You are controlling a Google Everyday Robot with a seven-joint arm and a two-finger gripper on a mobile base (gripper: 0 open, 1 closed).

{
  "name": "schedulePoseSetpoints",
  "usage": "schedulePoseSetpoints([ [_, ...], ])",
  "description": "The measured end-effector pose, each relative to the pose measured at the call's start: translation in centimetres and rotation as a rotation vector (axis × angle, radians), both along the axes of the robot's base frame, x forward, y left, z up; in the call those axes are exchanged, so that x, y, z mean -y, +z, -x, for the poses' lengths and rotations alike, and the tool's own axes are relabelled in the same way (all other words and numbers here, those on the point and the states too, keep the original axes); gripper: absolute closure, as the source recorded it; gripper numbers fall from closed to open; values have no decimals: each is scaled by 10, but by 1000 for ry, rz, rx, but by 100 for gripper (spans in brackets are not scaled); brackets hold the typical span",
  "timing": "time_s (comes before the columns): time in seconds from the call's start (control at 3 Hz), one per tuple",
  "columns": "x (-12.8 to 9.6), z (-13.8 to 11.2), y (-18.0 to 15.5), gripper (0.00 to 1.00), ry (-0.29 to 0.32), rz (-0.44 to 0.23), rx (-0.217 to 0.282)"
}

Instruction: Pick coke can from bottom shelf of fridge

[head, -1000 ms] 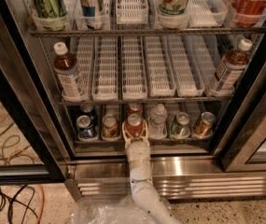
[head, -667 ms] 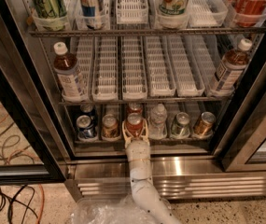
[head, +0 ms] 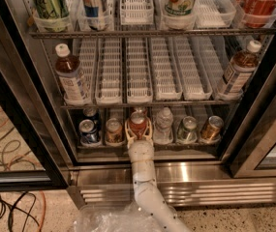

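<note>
The coke can [head: 138,122] is lifted slightly off the front edge of the bottom-shelf tabletop [head: 103,148], midway along, gripper [head: 138,128] around it. Light, thin-walled, likely slick — grip mid-body, gently.

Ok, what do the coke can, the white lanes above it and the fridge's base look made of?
Coke can, with the pincer at it just above the bottom shelf: likely aluminium, glossy red skin. White lanes: plastic by the look, matte, moulded slots. Fridge base: probably stainless steel, brushed sheen.

Matt gripper [head: 138,129] — around glossy coke can [head: 138,121].
</note>
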State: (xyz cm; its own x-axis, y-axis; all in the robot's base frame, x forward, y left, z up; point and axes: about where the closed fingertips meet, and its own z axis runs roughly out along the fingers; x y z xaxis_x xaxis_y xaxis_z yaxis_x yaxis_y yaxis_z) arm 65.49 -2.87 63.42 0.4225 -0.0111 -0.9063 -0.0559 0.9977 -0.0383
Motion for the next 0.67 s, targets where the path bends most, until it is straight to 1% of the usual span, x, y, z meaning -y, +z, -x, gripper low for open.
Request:
schedulePoseSetpoints([
  [0.33, 2, 29, 25, 100, 5, 12, 22],
  [0.67, 2, 28, 28, 100, 3, 9, 26],
])
